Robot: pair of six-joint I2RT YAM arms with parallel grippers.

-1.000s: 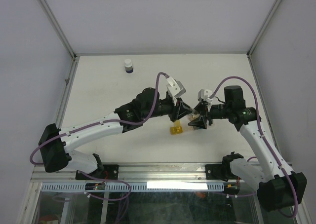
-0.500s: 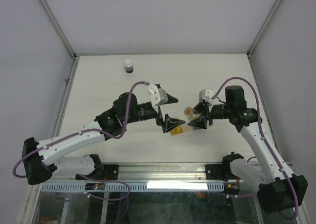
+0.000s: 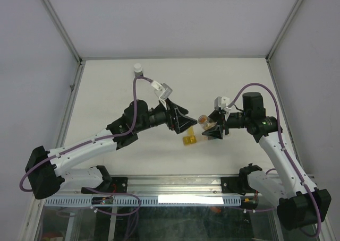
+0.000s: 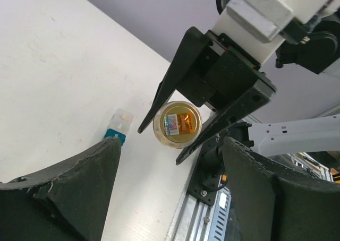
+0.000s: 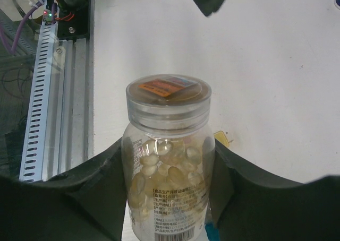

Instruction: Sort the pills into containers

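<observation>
Progress: no sorting visible. The pills are all inside the bottle, lid on. The containers stand on the desk near it. My right claw is clamped partway around the bottle's body. My left claw gapes wide and empty, facing the lid without touching it.

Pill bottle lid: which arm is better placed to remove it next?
Left. The right gripper grips the pill bottle by its body; the left gripper is open, empty and faces the lid end-on.
</observation>
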